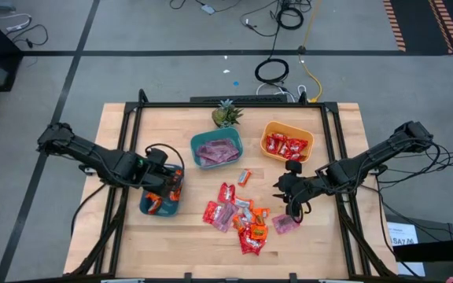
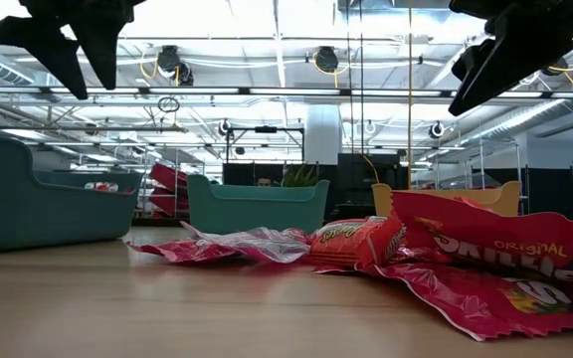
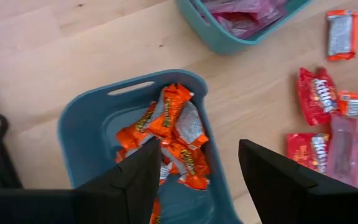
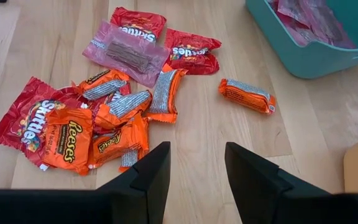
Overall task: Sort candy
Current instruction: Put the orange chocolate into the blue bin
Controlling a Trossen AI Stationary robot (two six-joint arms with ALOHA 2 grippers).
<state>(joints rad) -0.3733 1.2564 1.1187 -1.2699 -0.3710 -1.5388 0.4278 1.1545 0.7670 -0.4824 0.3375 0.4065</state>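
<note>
The candy lies as a loose pile point(image 1: 238, 218) of red, orange and pink packets on the wooden table, also in the right wrist view point(image 4: 98, 124); one orange packet point(image 1: 244, 177) lies apart. My left gripper point(image 3: 199, 180) is open and empty above the blue bowl point(image 1: 160, 203), which holds orange candies point(image 3: 176, 134). My right gripper point(image 4: 196, 177) is open and empty over bare table right of the pile, close to a pink packet point(image 1: 284, 224). In the low view both grippers hang above the table, left point(image 2: 63, 45) and right point(image 2: 505, 50).
A teal bowl point(image 1: 216, 149) with pink candies stands mid-table, and an orange bowl point(image 1: 287, 141) with red candies is to its right. A small green plant point(image 1: 226, 115) stands at the far edge. Bare wood lies along the near edge and between the bowls.
</note>
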